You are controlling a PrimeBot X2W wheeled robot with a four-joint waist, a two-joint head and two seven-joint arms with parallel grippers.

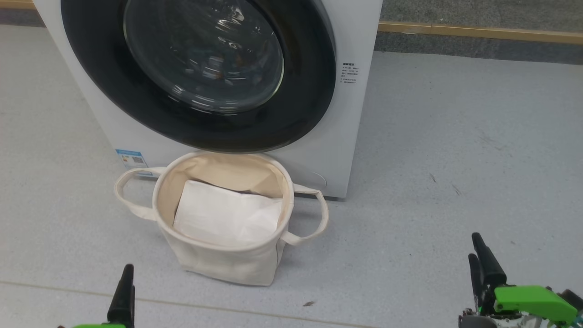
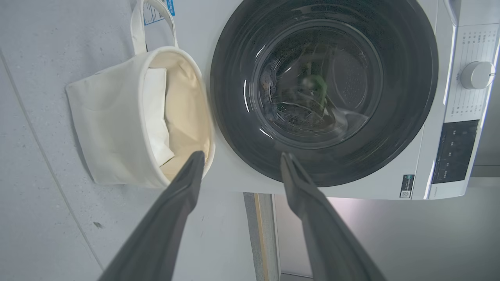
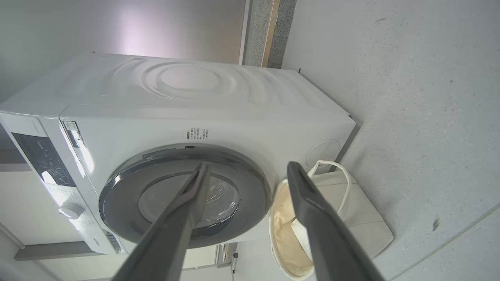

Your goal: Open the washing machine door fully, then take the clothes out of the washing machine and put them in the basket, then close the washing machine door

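Note:
The white washing machine [image 1: 355,114] stands ahead with its round black-rimmed door [image 1: 205,59] shut against the front. Glare on the glass keeps me from making out any clothes inside. The cream canvas basket [image 1: 227,264] sits on the floor right below the door, holding only a white sheet [image 1: 223,214]. My left gripper [image 1: 125,291] and right gripper [image 1: 478,250] hang low, well short of the basket. In the left wrist view the left gripper [image 2: 242,156] is open and empty, facing the door [image 2: 320,86] and basket [image 2: 105,128]. The right gripper [image 3: 248,166] is open too, facing the door [image 3: 125,195] and basket [image 3: 367,222].
Grey floor [image 1: 455,159] spreads wide to the machine's right and in front of the basket. A wooden strip [image 1: 478,33] runs along the back wall. The control panel [image 2: 455,150] and dial [image 2: 476,75] sit on the machine's top band. A blue sticker [image 1: 131,159] marks its lower front corner.

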